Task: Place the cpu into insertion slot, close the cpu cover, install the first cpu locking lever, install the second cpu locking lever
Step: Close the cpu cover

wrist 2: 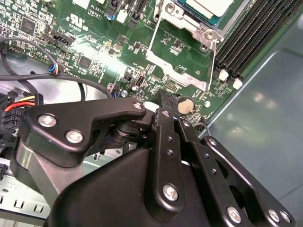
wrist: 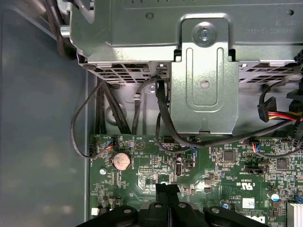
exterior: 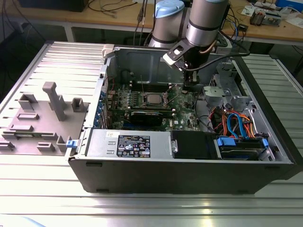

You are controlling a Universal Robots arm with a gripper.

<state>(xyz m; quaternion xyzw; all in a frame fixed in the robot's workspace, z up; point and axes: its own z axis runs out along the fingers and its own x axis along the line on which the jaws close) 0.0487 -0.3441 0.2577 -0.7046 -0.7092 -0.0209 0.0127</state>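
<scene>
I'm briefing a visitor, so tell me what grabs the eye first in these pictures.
The open computer case on the ribbed metal table stands out, with the arm reaching down into it. Its gripper hangs low over the green motherboard, close to a coin cell. In the exterior view it is to the right of the cpu, whose silvery top shows mid-board.

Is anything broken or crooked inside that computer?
Nothing looks broken or spilled. One thing not lying flat is the cpu cover: it stands swung open beside the cpu, green board showing through its window. The gripper hangs over the board near the coin battery.
</scene>
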